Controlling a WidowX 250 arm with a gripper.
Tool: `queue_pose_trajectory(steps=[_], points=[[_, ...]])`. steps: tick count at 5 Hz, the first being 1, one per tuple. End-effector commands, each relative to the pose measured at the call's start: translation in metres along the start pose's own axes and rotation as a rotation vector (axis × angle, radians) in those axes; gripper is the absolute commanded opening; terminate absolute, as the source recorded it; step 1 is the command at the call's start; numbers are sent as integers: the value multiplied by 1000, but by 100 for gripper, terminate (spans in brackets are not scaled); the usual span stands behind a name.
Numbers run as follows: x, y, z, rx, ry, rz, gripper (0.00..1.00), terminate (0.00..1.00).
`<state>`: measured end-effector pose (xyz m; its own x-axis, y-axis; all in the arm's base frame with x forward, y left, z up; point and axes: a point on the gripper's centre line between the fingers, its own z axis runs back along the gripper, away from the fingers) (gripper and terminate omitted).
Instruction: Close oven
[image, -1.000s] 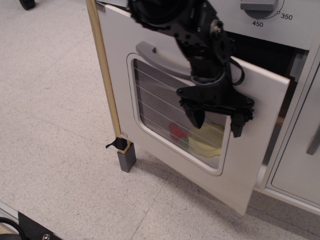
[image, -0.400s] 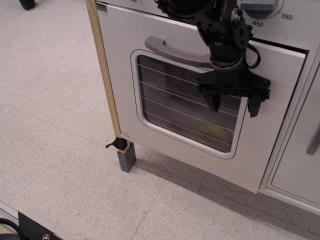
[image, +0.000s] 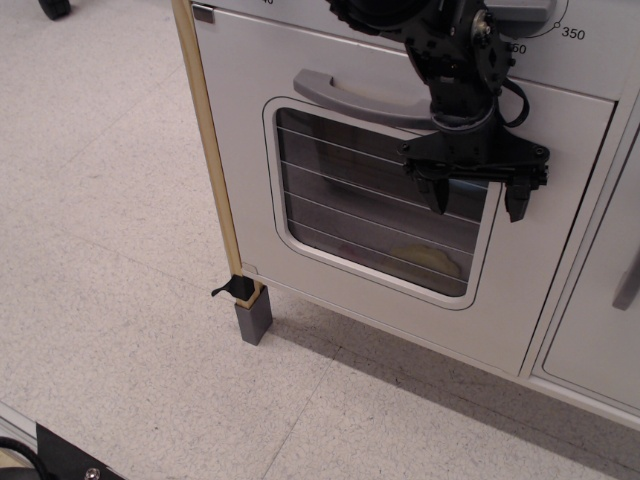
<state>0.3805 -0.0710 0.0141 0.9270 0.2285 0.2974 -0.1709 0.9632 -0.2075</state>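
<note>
The white oven (image: 250, 150) has a light wood side edge (image: 207, 140) and a large door (image: 520, 290) with a rounded, wire-lined window (image: 370, 210) and a grey bar handle (image: 345, 93). The door stands upright, flush against the oven front. A temperature dial (image: 530, 15) sits at the top right. My black gripper (image: 478, 200) is open and empty. It hangs fingers down right in front of the door's upper right part, over the window's right edge. Whether it touches the door I cannot tell.
A plain white cabinet door (image: 600, 320) with a small grey handle (image: 628, 282) is to the right of the oven. A grey oven leg (image: 253, 320) stands on the speckled tile floor (image: 110, 280). A black object (image: 60, 460) sits at the bottom left corner.
The oven door swung from tilted open to upright against the oven front. My gripper moved up and to the right with it, staying open.
</note>
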Motion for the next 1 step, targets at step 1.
queue_pose_trajectory(steps=[1], points=[[18, -2, 24, -23, -53, 16, 100, 100]])
